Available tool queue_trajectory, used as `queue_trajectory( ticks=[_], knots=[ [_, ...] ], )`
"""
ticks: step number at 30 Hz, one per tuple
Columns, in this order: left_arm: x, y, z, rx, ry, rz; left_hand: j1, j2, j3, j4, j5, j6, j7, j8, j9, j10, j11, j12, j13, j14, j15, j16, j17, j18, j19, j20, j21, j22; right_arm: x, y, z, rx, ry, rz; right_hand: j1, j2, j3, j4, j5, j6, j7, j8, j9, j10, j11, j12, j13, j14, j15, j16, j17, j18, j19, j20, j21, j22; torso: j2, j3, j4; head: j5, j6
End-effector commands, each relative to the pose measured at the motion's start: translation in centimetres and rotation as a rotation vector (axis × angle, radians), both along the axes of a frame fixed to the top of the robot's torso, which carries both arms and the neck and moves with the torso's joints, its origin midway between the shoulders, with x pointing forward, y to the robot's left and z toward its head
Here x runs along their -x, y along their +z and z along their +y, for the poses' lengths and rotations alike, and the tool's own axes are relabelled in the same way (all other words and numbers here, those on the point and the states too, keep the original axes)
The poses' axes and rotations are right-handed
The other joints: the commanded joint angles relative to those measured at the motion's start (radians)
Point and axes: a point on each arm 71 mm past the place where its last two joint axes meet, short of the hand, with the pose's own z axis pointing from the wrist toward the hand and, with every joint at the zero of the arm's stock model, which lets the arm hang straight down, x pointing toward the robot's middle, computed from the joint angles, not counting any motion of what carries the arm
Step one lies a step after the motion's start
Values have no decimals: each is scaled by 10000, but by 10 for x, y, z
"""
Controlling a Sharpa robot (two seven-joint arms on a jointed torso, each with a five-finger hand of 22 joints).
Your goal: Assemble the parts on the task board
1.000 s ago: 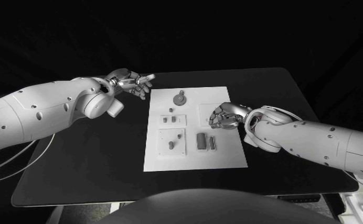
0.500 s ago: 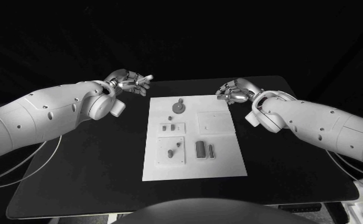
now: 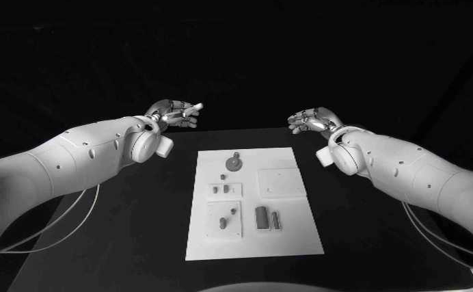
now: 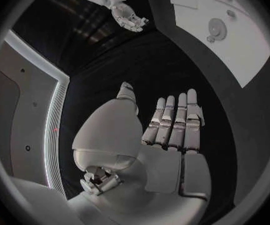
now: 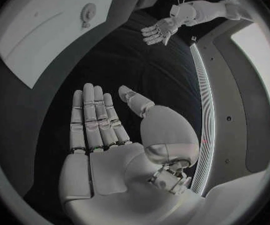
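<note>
The white task board (image 3: 251, 237) lies in the middle of the black table. On it are a round grey part (image 3: 234, 163), small pegs (image 3: 223, 188), a slim part (image 3: 225, 220) and a dark bar (image 3: 262, 217). My left hand (image 3: 178, 113) hovers beyond the board's far left corner, fingers spread, holding nothing. My right hand (image 3: 314, 120) hovers beyond the far right corner, likewise bare. In the left wrist view my left hand (image 4: 166, 130) lies flat with straight fingers, the board (image 4: 247, 45) off to one side. The right wrist view shows my right hand (image 5: 100, 130) flat too, near the board (image 5: 34, 35).
A raised square plate (image 3: 279, 181) sits on the board's right half. Black table (image 3: 128, 237) stretches on both sides of the board. Each wrist view catches the other hand across the table: right hand (image 4: 128, 16), left hand (image 5: 160, 31).
My right hand moved away from above the board's square plate and drew back past the far right corner, opening flat. The left hand moved farther out past the board's far edge. The head camera tilted upward.
</note>
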Motion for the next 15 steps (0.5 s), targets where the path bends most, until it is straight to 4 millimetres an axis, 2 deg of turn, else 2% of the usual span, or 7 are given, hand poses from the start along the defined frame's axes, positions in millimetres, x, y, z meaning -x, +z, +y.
queue_trajectory(
  ticks=[1, 5, 9, 10, 15],
  knots=[
    [-4, 3, -4, 1014, 140, -88, 19, 53, -68, -2, 26, -123, -22, -67, -29, -87, 14, -3, -107, -92, -6, -81, -55, -106, -51, -2, 14, -93, 1, -5, 3, -1566, 236, 389, -143, 68, -190, 53, -1, -150, -11, -70, -105, -20, 52, -467, -310, -332, 176, -588, -153, -239, -468, 80, -339, -103, -260, -5, 15, 53, 105],
    [-6, 3, -5, 1136, 257, -177, -185, 127, -168, 0, 24, -304, -66, -143, -68, -314, -7, -46, -315, -284, 3, -248, -175, -169, -213, 32, -11, -268, 2, -8, 9, -1990, 237, 559, -502, 70, -573, 214, -58, -381, -30, -124, -244, -355, 160, -1095, -768, -1034, 383, -1407, -490, -329, -823, 137, -652, -175, -414, -42, -12, 148, 251],
    [-7, 0, -4, 1153, 404, -206, -444, 121, -232, 1, 26, -554, -165, -234, -101, -655, -61, -26, -556, -511, 20, -414, -300, -267, -520, 63, 1, -485, 2, -9, 12, -2180, 254, 601, -831, 55, -1004, 329, -121, -610, -24, -157, -360, -520, 195, -1517, -1140, -1455, 421, -1905, -797, -377, -1078, 166, -893, -207, -487, -43, -59, 195, 483],
    [-8, -2, -4, 1186, 431, -180, -462, 115, -234, 1, 26, -575, -175, -238, -102, -666, -68, -19, -578, -534, 15, -429, -313, -278, -545, 65, 1, -508, 2, -10, 12, -2236, 234, 632, -876, 53, -1046, 354, -140, -646, -34, -163, -378, -561, 196, -1589, -1194, -1503, 420, -1961, -838, -386, -1118, 171, -929, -210, -502, -43, -66, 208, 510],
    [-5, -8, -7, 1326, 339, -37, -608, 88, -208, 3, 26, -670, -217, -242, -96, -763, -100, -7, -725, -651, 23, -512, -381, -356, -718, 75, 8, -660, 4, -11, 11, -2312, 235, 659, -1040, 73, -1167, 500, -154, -751, -27, -162, -450, -581, 221, -1813, -1383, -1555, 429, -2097, -964, -406, -1233, 189, -1041, -198, -609, -24, -71, 262, 737]
  ],
)
